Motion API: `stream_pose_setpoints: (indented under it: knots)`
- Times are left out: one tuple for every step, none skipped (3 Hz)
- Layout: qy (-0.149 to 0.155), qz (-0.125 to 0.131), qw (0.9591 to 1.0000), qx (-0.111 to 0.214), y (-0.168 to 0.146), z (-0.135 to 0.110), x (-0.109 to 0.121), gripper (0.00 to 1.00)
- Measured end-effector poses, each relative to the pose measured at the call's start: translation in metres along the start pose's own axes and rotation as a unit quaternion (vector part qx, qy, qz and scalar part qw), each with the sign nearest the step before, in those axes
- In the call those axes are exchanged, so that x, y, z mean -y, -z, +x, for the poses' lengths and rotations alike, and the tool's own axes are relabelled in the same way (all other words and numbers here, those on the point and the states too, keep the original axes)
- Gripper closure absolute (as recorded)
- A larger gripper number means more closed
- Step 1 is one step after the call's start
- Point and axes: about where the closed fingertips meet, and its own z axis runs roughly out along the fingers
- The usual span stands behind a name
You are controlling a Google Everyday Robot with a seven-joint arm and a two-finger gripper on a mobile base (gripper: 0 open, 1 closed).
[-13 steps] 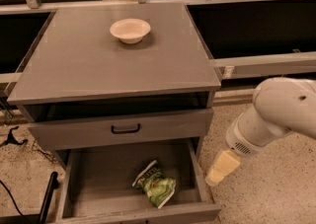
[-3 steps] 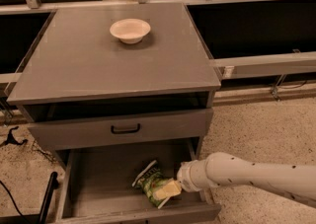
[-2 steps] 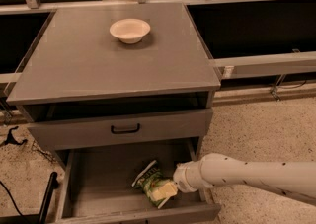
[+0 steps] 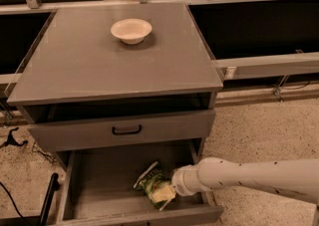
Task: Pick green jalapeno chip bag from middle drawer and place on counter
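The green jalapeno chip bag [image 4: 151,180] lies crinkled on the floor of the open middle drawer [image 4: 99,185], right of centre, its white edge strip pointing to the back left. My gripper [image 4: 161,196] reaches in from the right on a white arm [image 4: 249,174]. It sits low in the drawer, against the bag's front right end. The counter [image 4: 99,70] is the flat grey top of the cabinet above.
A cream bowl [image 4: 131,30] stands on the counter near its back edge. The closed drawer front with a black handle [image 4: 126,130] overhangs the back of the open drawer. A black pole [image 4: 48,197] leans at the drawer's left. Speckled floor lies to the right.
The arm, earlier raised to the right of the drawer, has come down into it and reached the bag. Over the last second it only edged slightly left. The bag has not moved.
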Motion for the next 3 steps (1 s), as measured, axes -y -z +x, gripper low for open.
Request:
stream_pose_setpoints:
  knots:
    - [0.001, 0.008, 1.0000, -0.002, -0.008, 0.008, 0.005, 0.17]
    - [0.001, 0.024, 0.9997, -0.007, -0.018, 0.018, 0.013, 0.20]
    - [0.001, 0.034, 0.9993, -0.012, -0.023, 0.024, 0.018, 0.20]
